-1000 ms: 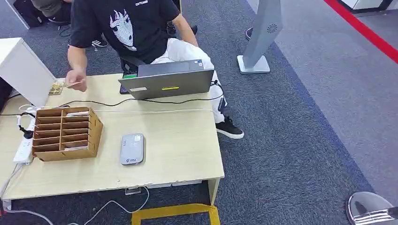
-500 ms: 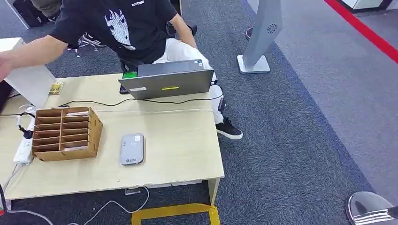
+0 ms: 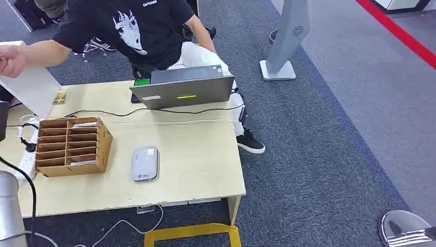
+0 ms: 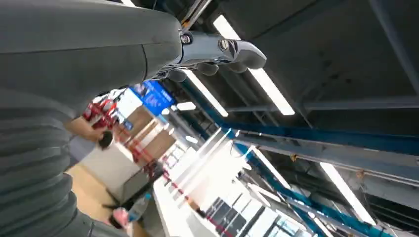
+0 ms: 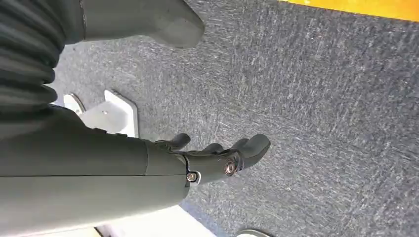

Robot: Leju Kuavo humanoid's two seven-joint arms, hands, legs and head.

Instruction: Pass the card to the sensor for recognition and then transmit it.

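The grey card sensor (image 3: 144, 163) lies flat on the wooden table (image 3: 195, 170), right of a cardboard slot organizer (image 3: 72, 146) with pale cards (image 3: 85, 124) in some slots. A small patterned card (image 3: 60, 96) lies at the table's far left corner. My left forearm (image 3: 10, 208) stands at the lower left edge of the head view. In the left wrist view my left hand (image 4: 217, 49) is raised toward the ceiling lights, fingers loosely extended, holding nothing. My right hand (image 5: 217, 158) hangs over the grey carpet, fingers apart and empty.
A person in a black shirt (image 3: 139, 25) sits behind the table, one arm stretched left with the hand (image 3: 10, 59) over a white box (image 3: 31, 87). A laptop (image 3: 185, 90), cables and a power strip (image 3: 25, 162) are on the table. A grey stand (image 3: 285, 41) is on the right.
The person's hand left the small card and swung out to the far left. My left arm has risen into the lower left of the head view.
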